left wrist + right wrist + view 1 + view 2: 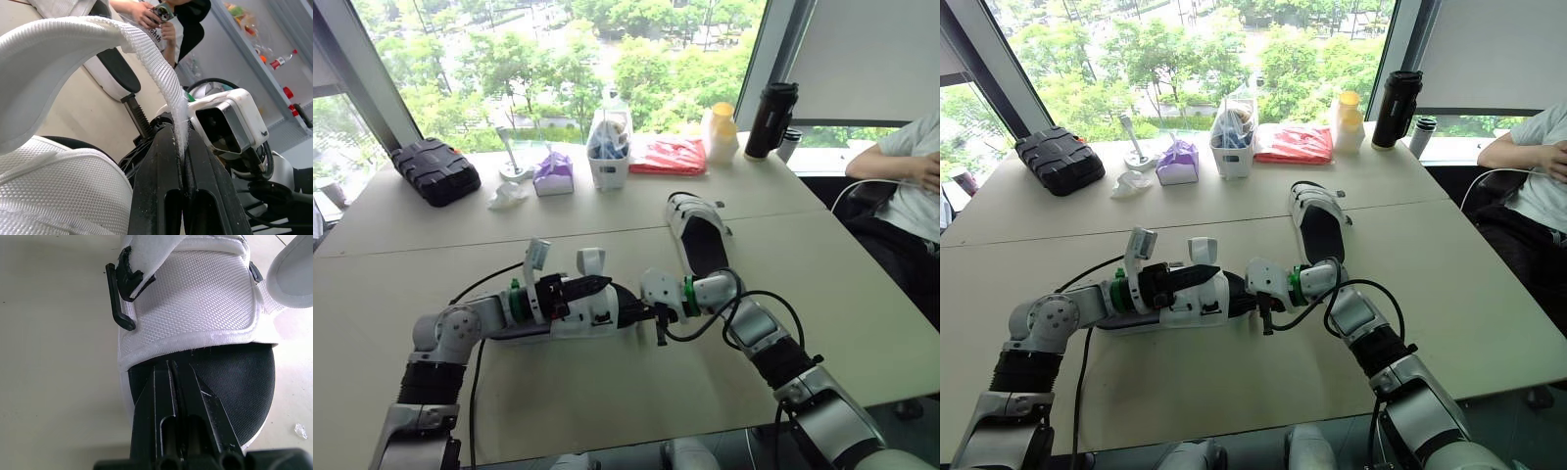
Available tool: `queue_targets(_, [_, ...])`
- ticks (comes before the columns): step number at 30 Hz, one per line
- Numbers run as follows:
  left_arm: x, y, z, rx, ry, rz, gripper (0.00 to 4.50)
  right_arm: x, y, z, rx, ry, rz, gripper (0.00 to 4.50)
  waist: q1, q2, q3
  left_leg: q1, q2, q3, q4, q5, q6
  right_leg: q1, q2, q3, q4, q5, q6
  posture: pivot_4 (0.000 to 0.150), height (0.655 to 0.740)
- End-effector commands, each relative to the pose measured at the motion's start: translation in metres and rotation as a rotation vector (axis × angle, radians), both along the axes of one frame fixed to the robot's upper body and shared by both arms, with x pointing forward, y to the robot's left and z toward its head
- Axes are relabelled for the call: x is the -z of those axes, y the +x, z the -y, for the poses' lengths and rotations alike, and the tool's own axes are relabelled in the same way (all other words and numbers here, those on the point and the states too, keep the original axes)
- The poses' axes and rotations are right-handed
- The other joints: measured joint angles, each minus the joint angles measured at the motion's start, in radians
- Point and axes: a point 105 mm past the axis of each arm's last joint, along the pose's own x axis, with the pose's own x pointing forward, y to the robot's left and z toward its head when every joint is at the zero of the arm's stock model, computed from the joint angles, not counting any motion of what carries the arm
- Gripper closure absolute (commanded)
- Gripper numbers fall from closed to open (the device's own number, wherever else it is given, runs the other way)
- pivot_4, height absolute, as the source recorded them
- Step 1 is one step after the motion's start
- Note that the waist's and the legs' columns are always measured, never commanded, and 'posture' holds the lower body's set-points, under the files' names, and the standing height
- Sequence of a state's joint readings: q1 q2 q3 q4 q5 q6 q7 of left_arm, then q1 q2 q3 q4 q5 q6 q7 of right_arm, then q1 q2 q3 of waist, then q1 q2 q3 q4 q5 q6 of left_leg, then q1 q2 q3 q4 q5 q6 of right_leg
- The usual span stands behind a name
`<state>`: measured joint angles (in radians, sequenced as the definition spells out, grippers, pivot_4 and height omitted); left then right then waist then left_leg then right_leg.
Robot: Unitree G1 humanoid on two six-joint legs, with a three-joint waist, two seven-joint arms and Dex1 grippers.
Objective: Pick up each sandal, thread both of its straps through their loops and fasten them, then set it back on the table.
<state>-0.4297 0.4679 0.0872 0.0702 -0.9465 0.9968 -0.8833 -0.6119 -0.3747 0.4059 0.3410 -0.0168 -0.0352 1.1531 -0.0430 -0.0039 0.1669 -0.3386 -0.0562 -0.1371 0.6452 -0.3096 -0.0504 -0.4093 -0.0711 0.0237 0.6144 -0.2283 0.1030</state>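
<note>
Left eye view gives you the layout: the table [607,392] carries two sandals. The near sandal [592,318] lies on its surface between your two arms. The far sandal [697,235] rests well beyond, toward the window, with its straps looking done up.

Your left tool [182,147] is clamped on the free end of the white webbing strap [146,49], which arches up off the near sandal. Your right tool [171,369] has its fingers pressed together at the rim of the black footbed. Whether it actually pinches the sole I cannot tell.

The step in hand looks like threading. The black plastic loop [117,308] sits at the side of the white upper, so steer the strap end flat and square to that loop, not twisted. Keep the grip close to the tip, because the frayed edge will likely snag. Use the right tool to pin the sandal down so that it does not slide as you push.

By the window, a white tub [609,168] holds a clear bag of blue items [607,132]. A purple tissue pack [552,174] beside it has a sheet poking out.
</note>
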Motion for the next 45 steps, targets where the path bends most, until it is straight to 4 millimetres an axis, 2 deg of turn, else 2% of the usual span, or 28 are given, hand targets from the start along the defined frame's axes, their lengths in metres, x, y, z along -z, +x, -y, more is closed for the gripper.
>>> queue_targets(1, [-0.002, 0.002, 0.001, 0.017, 0.015, 0.021, 4.47, 0.033, -0.008, 0.01, 0.016, -0.116, -0.085, 4.5, 0.0, 0.0, 0.0, 0.0, 0.0, 0.0, 0.0, 0.0, 0.0, 0.0, 0.0, 0.0, 0.0, 0.0, 0.0, 0.15, 0.74])
queue_targets(17, [0.012, -0.005, 0.006, 0.099, 0.123, 0.127, 4.47, 0.033, -0.01, 0.009, 0.013, -0.115, -0.086, 4.5, 0.001, 0.0, 0.0, 0.0, 0.0, 0.0, 0.0, 0.0, 0.0, 0.0, 0.0, 0.0, 0.0, 0.0, 0.0, 0.15, 0.74])
queue_targets(31, [0.015, 0.007, 0.01, 0.106, 0.192, 0.305, 4.47, 0.033, -0.011, 0.009, 0.01, -0.117, -0.089, 4.5, 0.001, 0.0, 0.0, 0.0, 0.0, 0.0, 0.0, 0.0, 0.0, 0.0, 0.0, 0.0, 0.0, 0.0, 0.001, 0.15, 0.74])
queue_targets(45, [0.022, 0.01, 0.009, 0.147, 0.219, 0.466, 4.47, 0.034, -0.012, 0.007, 0.008, -0.115, -0.09, 4.5, 0.001, 0.0, 0.0, 0.0, 0.0, 0.0, 0.0, 0.0, 0.0, 0.0, 0.0, 0.0, 0.0, 0.0, 0.001, 0.15, 0.74])
